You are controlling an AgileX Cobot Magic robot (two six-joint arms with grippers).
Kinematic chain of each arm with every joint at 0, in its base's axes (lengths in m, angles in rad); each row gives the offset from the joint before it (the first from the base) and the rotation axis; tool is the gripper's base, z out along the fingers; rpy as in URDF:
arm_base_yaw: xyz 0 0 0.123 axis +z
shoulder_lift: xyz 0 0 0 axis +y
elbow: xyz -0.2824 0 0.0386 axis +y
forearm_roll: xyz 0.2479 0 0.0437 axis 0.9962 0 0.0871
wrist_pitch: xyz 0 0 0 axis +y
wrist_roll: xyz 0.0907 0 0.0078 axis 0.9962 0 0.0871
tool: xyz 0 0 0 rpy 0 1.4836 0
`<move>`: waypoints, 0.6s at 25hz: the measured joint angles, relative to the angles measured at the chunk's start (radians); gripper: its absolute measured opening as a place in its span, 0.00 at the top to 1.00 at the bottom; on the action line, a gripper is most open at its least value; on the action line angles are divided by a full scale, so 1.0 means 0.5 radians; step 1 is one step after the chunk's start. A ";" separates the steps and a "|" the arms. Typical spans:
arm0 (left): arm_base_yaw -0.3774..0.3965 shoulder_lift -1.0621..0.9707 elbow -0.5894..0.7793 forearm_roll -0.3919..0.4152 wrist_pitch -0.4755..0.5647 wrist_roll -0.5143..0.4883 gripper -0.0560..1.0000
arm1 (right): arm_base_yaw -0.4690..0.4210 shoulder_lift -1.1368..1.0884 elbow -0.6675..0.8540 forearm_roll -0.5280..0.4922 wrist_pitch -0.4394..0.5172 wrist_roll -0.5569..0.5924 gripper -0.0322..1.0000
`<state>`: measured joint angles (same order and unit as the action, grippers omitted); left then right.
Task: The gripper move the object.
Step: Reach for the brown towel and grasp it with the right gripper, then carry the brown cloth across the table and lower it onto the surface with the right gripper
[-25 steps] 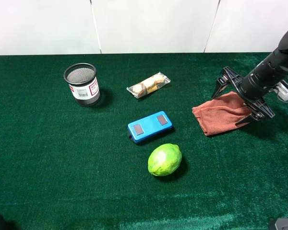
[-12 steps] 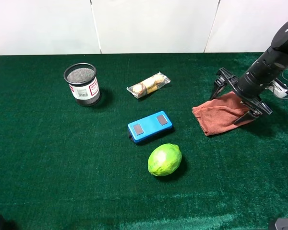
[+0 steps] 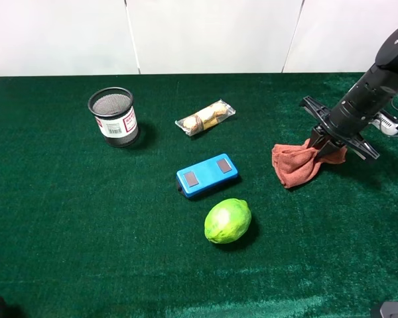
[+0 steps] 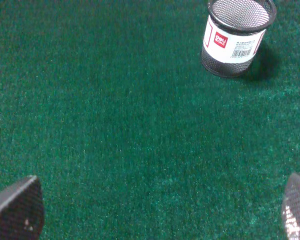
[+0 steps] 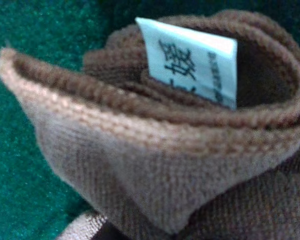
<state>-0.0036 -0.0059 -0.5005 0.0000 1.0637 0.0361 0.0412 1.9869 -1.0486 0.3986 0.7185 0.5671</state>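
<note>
green felt table [image 3: 86, 232] | right gripper [image 3: 321, 147] pinching rust cloth [image 3: 292, 165] | left gripper [image 4: 155, 207] spread wide

The rust-brown folded cloth [image 5: 155, 165] fills the right wrist view, blurred and running off the frame; its white printed tag [image 5: 190, 62] seems partly readable. The tips of the right pincer [image 3: 322, 147] are buried in it; the dark fingers [image 4: 17, 207] of the left pincer [image 4: 157, 210] are clipped at the corners
</note>
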 joint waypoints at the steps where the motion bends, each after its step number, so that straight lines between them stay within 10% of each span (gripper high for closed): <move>1: 0.000 0.000 0.000 0.000 0.000 0.000 0.04 | 0.000 0.000 0.000 0.000 0.002 0.000 0.90; 15: 0.000 0.000 0.000 0.000 0.000 0.000 0.04 | 0.000 -0.048 -0.002 -0.002 0.060 0.000 0.90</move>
<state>-0.0036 -0.0059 -0.5005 0.0000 1.0637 0.0361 0.0412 1.9631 -1.0495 0.3978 0.7483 0.5671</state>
